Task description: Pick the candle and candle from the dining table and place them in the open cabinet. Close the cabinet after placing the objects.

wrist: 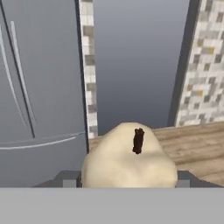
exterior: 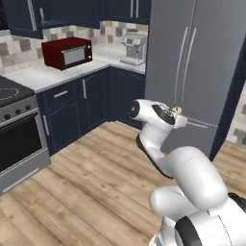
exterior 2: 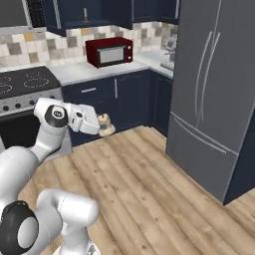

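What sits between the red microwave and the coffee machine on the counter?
Nothing: in the left base view, the pale countertop is bare between the red microwave and the coffee machine.

The white arm [exterior 2: 47,129] rises from the lower left and reaches toward the middle of the kitchen, where its gripper [exterior 2: 102,125] is closed around a short lumpy cream candle [exterior 2: 104,124] held in the air above the wooden floor [exterior 2: 149,189]. Behind it a pale bench [exterior 2: 79,72] runs over navy base cabinets [exterior 2: 124,97] and carries a red microwave [exterior 2: 109,52], with a stove [exterior 2: 22,84] at its left end. A tall grey refrigerator [exterior 2: 214,94] stands on the right, and in the navy wall cabinet [exterior 2: 84,14] at the top a slim candle [exterior 2: 85,13] stands upright.
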